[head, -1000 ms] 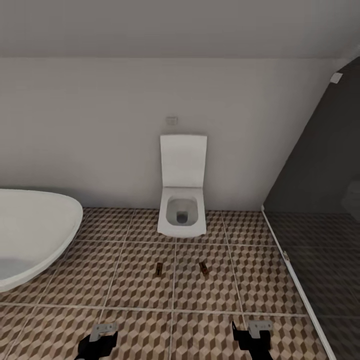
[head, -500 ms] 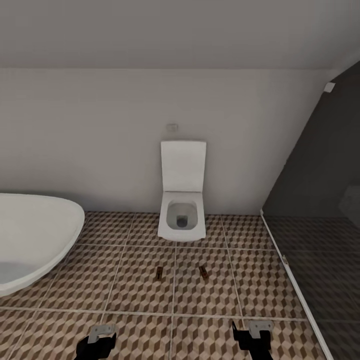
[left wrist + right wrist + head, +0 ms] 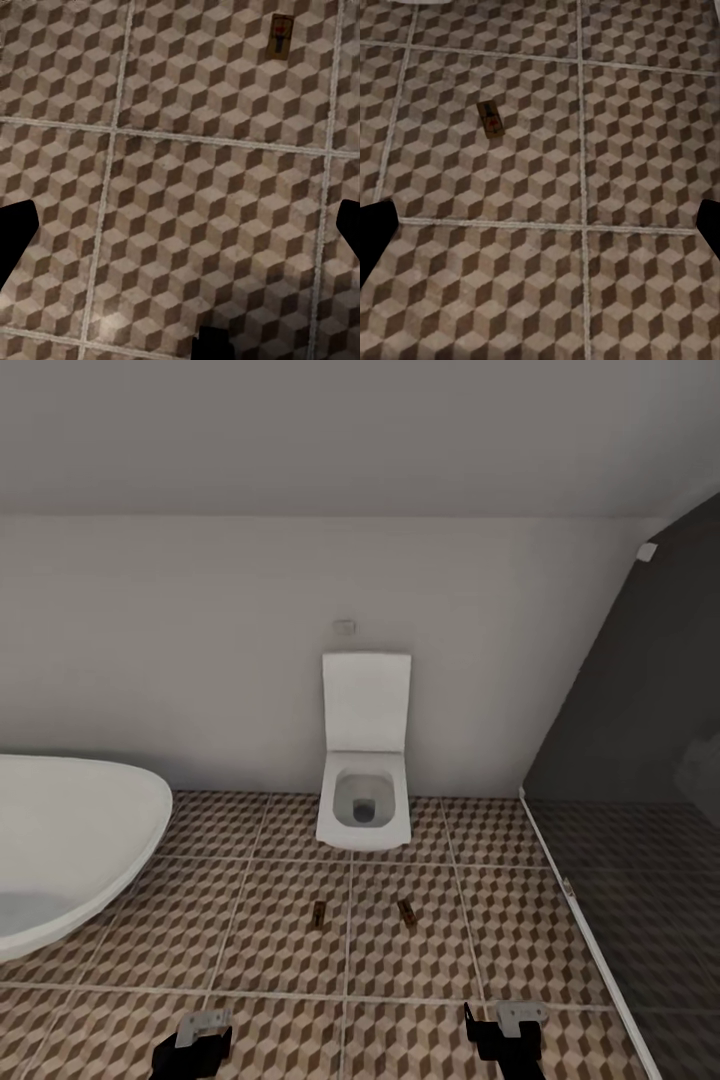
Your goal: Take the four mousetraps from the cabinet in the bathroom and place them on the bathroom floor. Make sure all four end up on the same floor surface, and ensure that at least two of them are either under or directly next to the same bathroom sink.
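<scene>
Lying flat on the bathroom floor, two mousetraps sat in front of the toilet. The left mousetrap was at about 7 o'clock from the toilet bowl and the right mousetrap at about 5 o'clock, the pair well apart from each other, each on its own tile on either side of a pale grout line. Both lay clear of the toilet and of the bathtub, whose white rim curved in at 9 o'clock of the head view. A dark shower area stood at 3 o'clock behind a pale floor strip.

The left pincer hung low at 7 o'clock of the head view and the right pincer at 5 o'clock, both above bare tiles and touching nothing. In the left wrist view the dark fingertips stood far apart at the frame edges, so that pincer was spread wide and empty, with one mousetrap lying on the tiles well beyond it. In the right wrist view the fingertips were likewise spread and empty, with a mousetrap lying slightly askew on the tiles ahead.
</scene>
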